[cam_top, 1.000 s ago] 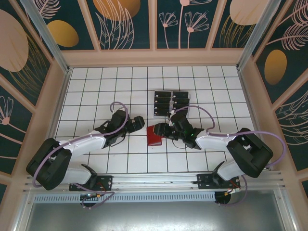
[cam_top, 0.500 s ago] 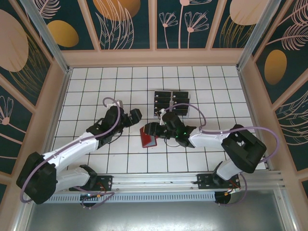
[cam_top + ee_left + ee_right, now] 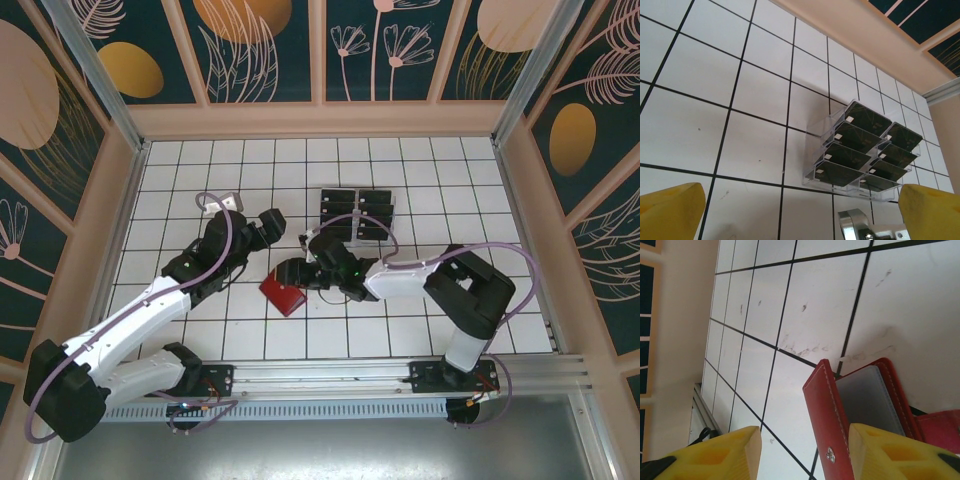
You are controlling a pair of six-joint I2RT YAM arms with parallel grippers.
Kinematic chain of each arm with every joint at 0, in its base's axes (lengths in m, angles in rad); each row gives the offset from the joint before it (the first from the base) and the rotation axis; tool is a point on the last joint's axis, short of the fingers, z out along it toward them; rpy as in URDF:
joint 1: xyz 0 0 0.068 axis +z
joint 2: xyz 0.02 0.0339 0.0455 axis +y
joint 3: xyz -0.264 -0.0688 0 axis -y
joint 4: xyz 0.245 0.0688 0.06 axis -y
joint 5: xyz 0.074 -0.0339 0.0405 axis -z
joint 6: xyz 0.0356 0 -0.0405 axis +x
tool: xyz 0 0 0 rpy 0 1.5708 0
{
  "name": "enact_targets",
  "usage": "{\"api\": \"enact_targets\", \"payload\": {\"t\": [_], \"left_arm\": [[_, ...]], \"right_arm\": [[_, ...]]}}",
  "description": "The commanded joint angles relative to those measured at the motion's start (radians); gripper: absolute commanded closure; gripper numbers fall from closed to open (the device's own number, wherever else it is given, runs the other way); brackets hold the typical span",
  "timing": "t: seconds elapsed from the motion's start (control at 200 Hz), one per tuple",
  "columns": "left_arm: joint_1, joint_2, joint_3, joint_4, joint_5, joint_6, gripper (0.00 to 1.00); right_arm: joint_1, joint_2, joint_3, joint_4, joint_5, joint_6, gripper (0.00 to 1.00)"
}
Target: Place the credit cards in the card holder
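Note:
The card holder (image 3: 283,293) is a red wallet on the tiles left of centre. In the right wrist view it stands partly open, red cover (image 3: 832,425) beside a grey inner pocket (image 3: 871,399). My right gripper (image 3: 298,272) is open around it: the cover rests by the right fingertip (image 3: 892,452), while the left fingertip (image 3: 715,455) stands well apart. The credit cards (image 3: 357,213), black, sit in a clear slotted tray (image 3: 812,175) behind it. My left gripper (image 3: 272,226) hangs open above bare tiles, facing the cards (image 3: 860,150), nothing between its fingers.
Peach walls (image 3: 320,120) close in the tiled table on three sides. A silver metal part (image 3: 855,225) of the other arm shows at the bottom of the left wrist view. The rail (image 3: 330,375) with both arm bases runs along the near edge.
My right gripper has reached further left, and the red wallet has slid left and toward the near edge with it. The left arm has stretched forward, its gripper rising higher above the tiles.

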Motion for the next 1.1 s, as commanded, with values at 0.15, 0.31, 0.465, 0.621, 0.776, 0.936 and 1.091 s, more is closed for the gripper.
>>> {"api": "enact_targets", "payload": {"t": [0.15, 0.31, 0.465, 0.621, 0.776, 0.936, 1.091], "left_arm": [[-0.004, 0.014, 0.019, -0.007, -0.006, 0.025, 0.01], [-0.005, 0.032, 0.004, 0.013, 0.013, 0.014, 0.01], [-0.004, 0.053, -0.011, 0.035, 0.031, 0.006, 0.01], [-0.004, 0.071, -0.018, 0.044, 0.041, 0.008, 0.01], [-0.003, 0.087, -0.028, 0.053, 0.052, 0.007, 0.01], [-0.004, 0.098, -0.043, 0.055, 0.055, 0.006, 0.02], [-0.004, 0.118, -0.048, 0.064, 0.061, 0.001, 0.02]], "right_arm": [[0.015, 0.038, 0.029, -0.014, -0.015, -0.025, 0.60], [0.010, 0.023, -0.018, 0.000, -0.018, -0.026, 0.67], [-0.003, 0.006, -0.056, 0.012, -0.009, -0.027, 0.86], [-0.035, -0.024, -0.110, 0.028, 0.011, -0.026, 1.00], [-0.083, -0.076, -0.170, 0.031, 0.033, -0.036, 1.00], [-0.102, -0.149, -0.188, 0.002, 0.049, -0.064, 0.92], [-0.102, -0.183, -0.165, -0.065, 0.076, -0.117, 0.57]]}}
